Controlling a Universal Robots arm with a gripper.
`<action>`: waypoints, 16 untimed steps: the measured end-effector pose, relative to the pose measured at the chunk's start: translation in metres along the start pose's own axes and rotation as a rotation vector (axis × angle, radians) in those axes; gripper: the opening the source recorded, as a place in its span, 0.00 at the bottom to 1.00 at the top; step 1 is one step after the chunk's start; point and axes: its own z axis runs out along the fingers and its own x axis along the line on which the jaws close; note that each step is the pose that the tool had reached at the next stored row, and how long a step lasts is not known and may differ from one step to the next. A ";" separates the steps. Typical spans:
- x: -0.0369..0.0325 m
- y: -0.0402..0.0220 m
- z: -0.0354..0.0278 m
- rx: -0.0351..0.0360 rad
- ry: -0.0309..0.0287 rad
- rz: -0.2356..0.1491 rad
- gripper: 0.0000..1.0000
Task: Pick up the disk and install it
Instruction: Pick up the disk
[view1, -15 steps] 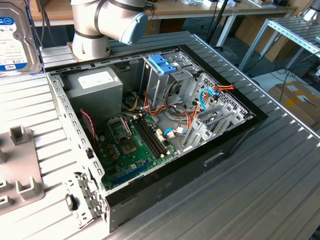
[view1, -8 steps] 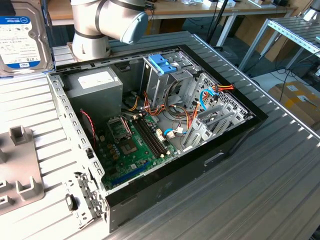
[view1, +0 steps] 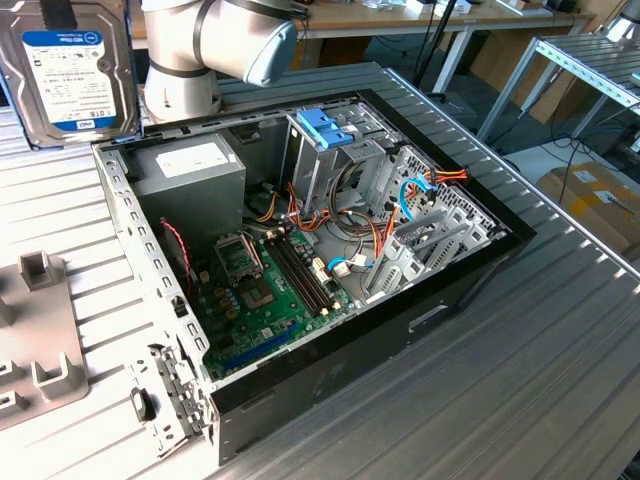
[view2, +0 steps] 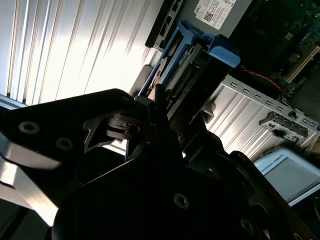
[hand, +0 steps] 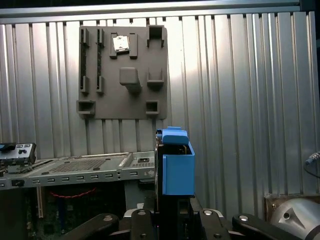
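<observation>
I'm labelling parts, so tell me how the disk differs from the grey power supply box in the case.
The disk is held upright outside the case by the gripper; the power supply box sits inside it. The disk's label is white and blue; the box's sticker is white. Both are rectangular grey metal.

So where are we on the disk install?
Pickup looks done: the gripper is shut on the disk, holding it upright outside the open case. In hand: just the disk. Install is left: the disk is not in the drive cage.
</observation>
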 end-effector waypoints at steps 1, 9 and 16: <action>-0.0002 -0.0024 0.0000 0.0000 0.0000 0.000 0.35; -0.0019 -0.0283 -0.0004 0.0000 -0.0001 0.000 0.35; -0.0037 -0.0560 -0.0009 0.0000 0.0000 0.000 0.35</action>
